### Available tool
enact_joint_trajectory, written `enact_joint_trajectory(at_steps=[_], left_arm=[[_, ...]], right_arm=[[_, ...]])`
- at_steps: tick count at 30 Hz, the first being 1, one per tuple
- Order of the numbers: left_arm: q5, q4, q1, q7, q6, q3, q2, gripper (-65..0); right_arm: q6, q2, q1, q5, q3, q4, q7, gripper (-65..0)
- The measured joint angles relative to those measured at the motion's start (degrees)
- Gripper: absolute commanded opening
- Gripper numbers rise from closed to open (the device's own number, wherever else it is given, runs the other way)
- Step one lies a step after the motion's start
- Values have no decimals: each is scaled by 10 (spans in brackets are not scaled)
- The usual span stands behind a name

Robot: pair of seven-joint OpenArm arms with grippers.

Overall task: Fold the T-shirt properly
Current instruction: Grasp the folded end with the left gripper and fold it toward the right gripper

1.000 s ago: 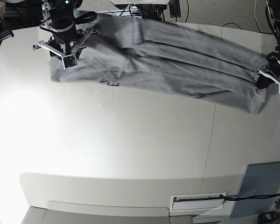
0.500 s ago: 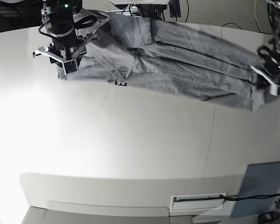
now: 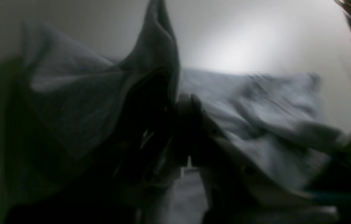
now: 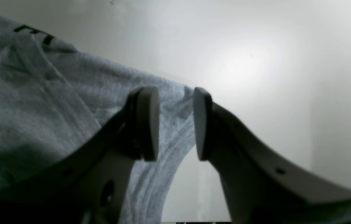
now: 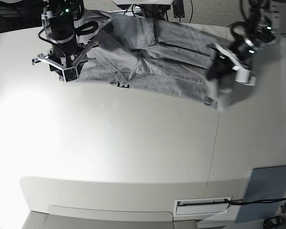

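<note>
Just one T-shirt [image 5: 157,67], two grippers

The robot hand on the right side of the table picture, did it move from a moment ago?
Yes. The left hand, gripping the T-shirt, swung leftward and up the picture, away from the table's right edge, dragging that shirt end along.

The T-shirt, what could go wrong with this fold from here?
1. The left end effector has pinched one end of the T-shirt and lifted it; a thin pinch like that may slip, dropping the fold.
2. The right end effector is open, well above the cloth with nothing between its fingers, so that end could drag along.
3. The cloth is bunched in ridges and could fold unevenly.
</note>
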Motion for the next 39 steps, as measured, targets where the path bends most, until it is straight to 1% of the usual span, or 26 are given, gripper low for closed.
enact_joint_trajectory(at_steps=[2, 3, 5, 8, 11, 12, 15, 17, 18, 19, 20, 21, 22, 23, 25, 27, 29, 32, 36, 37, 38, 39], left_arm=[[21, 0, -2, -2, 0, 44, 5, -650], [28, 0, -2, -2, 6, 62, 9, -650], [33, 0, -2, -7, 29, 96, 9, -650], [50, 0, -3, -15, 32, 131, 9, -650], [64, 0, -4, -28, 33, 155, 14, -650], [67, -1, -8, -28, 33, 158, 21, -650], [74, -1, -28, -28, 50, 170, 44, -650], [85, 0, -39, -10, 53, 181, 45, -650], [100, 0, -43, 3, 52, 189, 45, -650], [110, -1, -45, 10, 51, 199, 45, -573], [111, -1, -47, 16, 38, 207, 45, -476], [112, -1, -50, 16, 17, 217, 44, -388], [108, -1, -54, 15, 2, 230, 42, -328], [108, -1, -61, 14, -5, 242, 43, -310], [106, -1, -77, 7, -4, 257, 46, -311], [108, -1, -95, 7, -4, 257, 45, -311], [108, -1, -107, 8, -2, 241, 46, -311], [108, -1, -107, 24, -2, 188, 46, -311], [107, -1, -86, 35, 29, 110, 40, -311], [108, -1, -79, 35, 29, 96, 35, -321], [117, -1, -72, 35, 30, 87, 32, -349], [138, -1, -66, 35, 40, 82, 28, -397]], right_arm=[[0, 0, 0, 0, 0, 0, 0, -459], [0, 0, 0, 0, 0, 0, 0, -459], [0, 0, 0, 0, 0, 0, 0, -459], [0, 0, 0, 0, 0, 0, 0, -459], [0, 0, 0, 0, 0, 0, 0, -459], [0, 0, 0, 0, 0, 0, 0, -459], [0, 0, 0, 0, 0, 0, 0, -459], [0, 0, 0, 0, 0, 0, 0, -459], [0, 0, 0, 0, 0, 0, 0, -459], [0, 0, 0, 0, 0, 0, 0, -459], [0, 0, 0, 0, 0, 0, 0, -459], [0, 0, 0, 0, 0, 0, 0, -459], [0, 0, 0, 0, 0, 0, 0, -459], [0, 0, 0, 0, 0, 0, 0, -459], [0, 0, 0, 0, 0, 0, 0, -459], [0, 0, 0, 0, 0, 0, 0, -459], [1, 0, 0, 0, 0, 0, 0, -459], [0, 0, 0, 0, 0, 0, 0, -459], [1, 0, 0, 0, 0, 0, 0, -459], [0, 0, 0, 0, 0, 0, 0, -459], [0, 0, 0, -1, 0, 0, 0, -459], [0, 0, 0, 0, 0, 0, 0, -459]])
